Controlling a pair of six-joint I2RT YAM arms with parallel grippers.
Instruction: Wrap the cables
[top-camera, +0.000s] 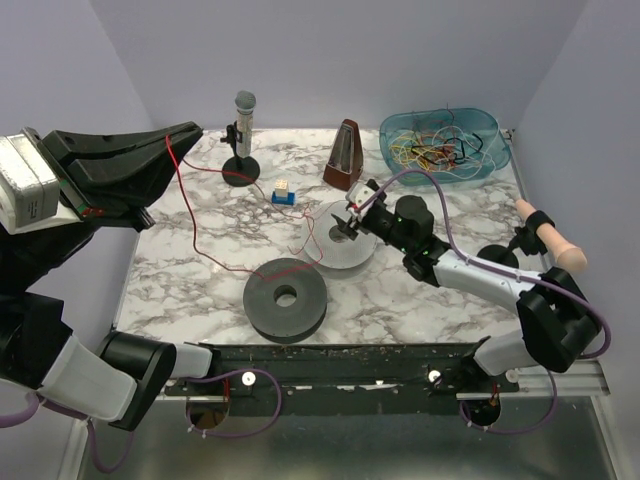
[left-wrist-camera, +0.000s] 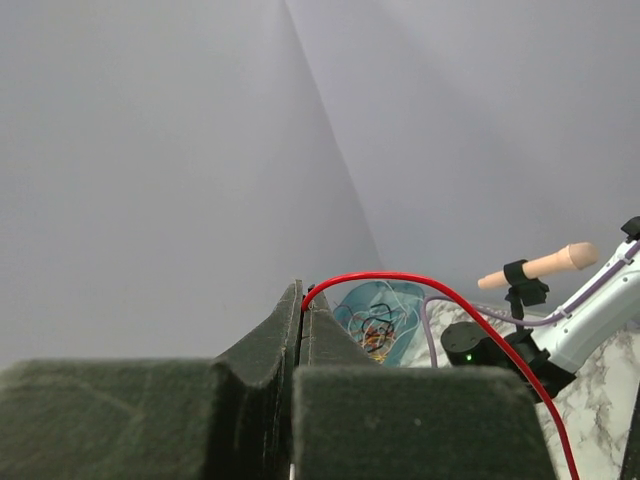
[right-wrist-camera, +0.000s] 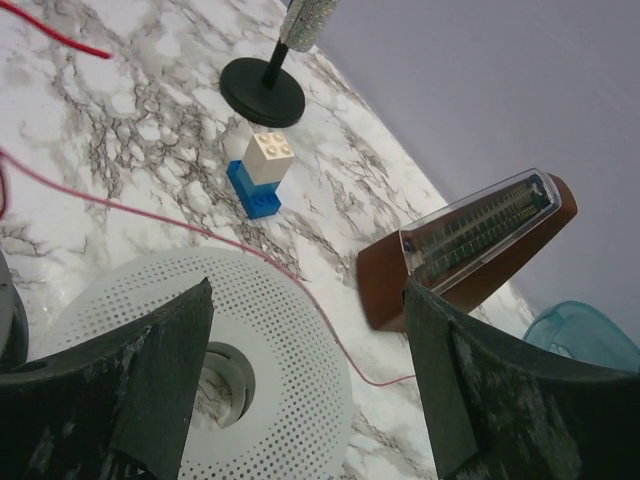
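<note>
- Closed tight on the red cable (left-wrist-camera: 385, 274): the left hand (left-wrist-camera: 302, 296), high above the left side of the worktop (top-camera: 180, 285). Pinch plain in the left wrist view, hard to make out from above.
- From that hand, slack down to the worktop, then off rightward over the grey ring and the disc in loose loops.
- Open wide and holding nothing: the right hand, hovering over a white perforated disc (right-wrist-camera: 290, 400). Shown by the right wrist only: the cable crossing the disc's edge just beyond the fingers (right-wrist-camera: 150, 380), its end hidden behind the right one.
- Nearer than the right hand and to its left: a dark grey ring (top-camera: 285, 298), flat on the worktop, seen whole only from above.
- Just beyond the right hand: a blue-and-cream block stack (right-wrist-camera: 262, 172) and a brown metronome (right-wrist-camera: 470, 250). Further left, a microphone (top-camera: 241, 140) on a round stand, head cropped in the right wrist view.
- Out to the right of the right hand: a peach handle (top-camera: 555, 243) on a black clamp.
- Farthest, beyond and right of the right hand: a blue see-through tub (top-camera: 390, 135) with the other cables (top-camera: 435, 150) in a yellow, red, green and black tangle, too knotted to count.
- Counted: two hands, one handled cable, one disc, one ring, one each of block stack, metronome, microphone, handle, tub.
</note>
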